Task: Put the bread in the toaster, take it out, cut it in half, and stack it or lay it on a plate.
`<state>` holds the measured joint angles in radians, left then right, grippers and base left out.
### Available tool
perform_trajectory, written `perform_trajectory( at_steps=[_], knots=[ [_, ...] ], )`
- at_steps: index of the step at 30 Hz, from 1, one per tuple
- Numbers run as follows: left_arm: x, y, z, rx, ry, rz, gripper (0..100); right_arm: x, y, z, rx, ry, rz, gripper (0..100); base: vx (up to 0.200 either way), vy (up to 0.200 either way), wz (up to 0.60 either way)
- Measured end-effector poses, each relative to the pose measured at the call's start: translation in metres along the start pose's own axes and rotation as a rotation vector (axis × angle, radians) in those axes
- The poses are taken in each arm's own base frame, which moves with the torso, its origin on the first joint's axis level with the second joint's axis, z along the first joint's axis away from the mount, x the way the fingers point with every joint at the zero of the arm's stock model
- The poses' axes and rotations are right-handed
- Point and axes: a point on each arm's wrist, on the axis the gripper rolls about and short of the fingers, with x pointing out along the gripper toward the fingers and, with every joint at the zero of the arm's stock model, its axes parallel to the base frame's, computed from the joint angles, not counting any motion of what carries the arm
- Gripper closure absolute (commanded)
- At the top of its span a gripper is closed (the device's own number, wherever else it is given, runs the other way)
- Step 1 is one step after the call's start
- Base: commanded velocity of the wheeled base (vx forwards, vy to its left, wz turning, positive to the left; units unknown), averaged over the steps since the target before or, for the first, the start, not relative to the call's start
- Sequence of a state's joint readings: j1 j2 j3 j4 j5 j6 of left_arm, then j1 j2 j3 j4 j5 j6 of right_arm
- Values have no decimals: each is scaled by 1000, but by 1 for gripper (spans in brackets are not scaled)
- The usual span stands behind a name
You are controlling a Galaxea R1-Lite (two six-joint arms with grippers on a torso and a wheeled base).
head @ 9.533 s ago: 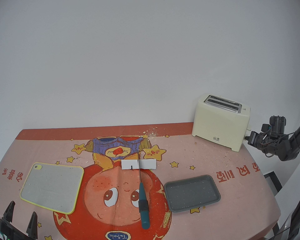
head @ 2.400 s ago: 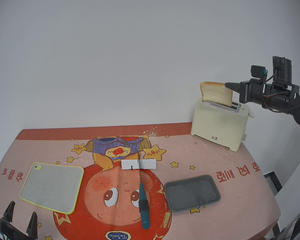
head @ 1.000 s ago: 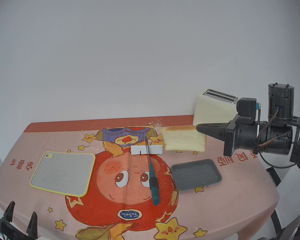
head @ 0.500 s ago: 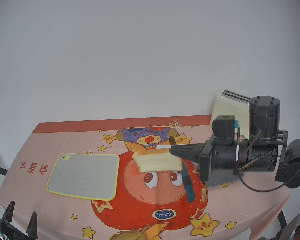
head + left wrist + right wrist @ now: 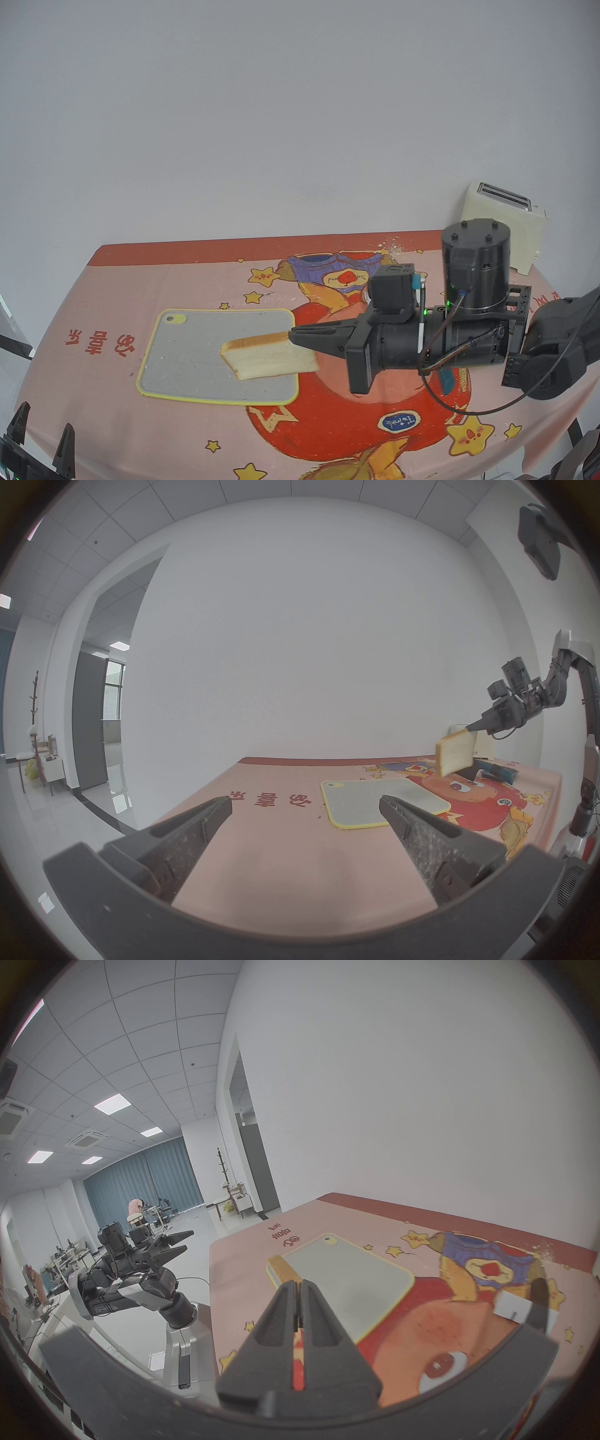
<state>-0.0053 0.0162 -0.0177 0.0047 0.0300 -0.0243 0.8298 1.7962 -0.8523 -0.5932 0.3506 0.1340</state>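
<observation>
A slice of bread (image 5: 267,356) hangs upright a little above the near right corner of the grey, yellow-rimmed cutting board (image 5: 187,350). My right gripper (image 5: 297,335) is shut on the slice's right edge. In the left wrist view the bread (image 5: 455,752) is well above the board (image 5: 375,792), held by the right gripper (image 5: 484,725). In the right wrist view the shut fingers (image 5: 299,1300) pinch the bread (image 5: 287,1270), seen edge-on over the board (image 5: 350,1279). The cream toaster (image 5: 509,224) stands at the far right with empty slots. My left gripper (image 5: 306,830) is open, low at the table's left end.
The teal knife handle (image 5: 445,379) peeks out beneath my right arm, and the knife (image 5: 539,1310) lies beside a white label (image 5: 514,1305). The printed tablecloth (image 5: 125,281) left of the board is bare. The table's left edge is close to my left gripper's fingers (image 5: 62,445).
The right gripper lifted the bread out of the toaster and carried it left across the table to above the cutting board. The head camera turned along with it. The left gripper moved left too.
</observation>
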Motion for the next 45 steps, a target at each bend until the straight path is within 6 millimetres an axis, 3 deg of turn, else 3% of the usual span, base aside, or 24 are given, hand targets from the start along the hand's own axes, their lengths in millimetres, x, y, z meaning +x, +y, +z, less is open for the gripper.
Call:
perform_trajectory(
  at_steps=[10,28,43,44,45],
  knots=[
    [0,0,0,0,0,-1,0,30,-4,-16,50,9,40,100,0,0,0],
    [0,0,0,0,0,-1,0,43,-14,-41,120,93,42,100,0,0,0],
    [0,0,0,0,0,-1,0,64,-32,-45,114,52,23,100,0,0,0],
    [0,0,0,0,0,-1,0,65,-34,-45,113,50,19,0,0,0,0],
    [0,0,0,0,0,-1,0,67,-36,-45,113,47,13,0,0,0,0]
  ],
)
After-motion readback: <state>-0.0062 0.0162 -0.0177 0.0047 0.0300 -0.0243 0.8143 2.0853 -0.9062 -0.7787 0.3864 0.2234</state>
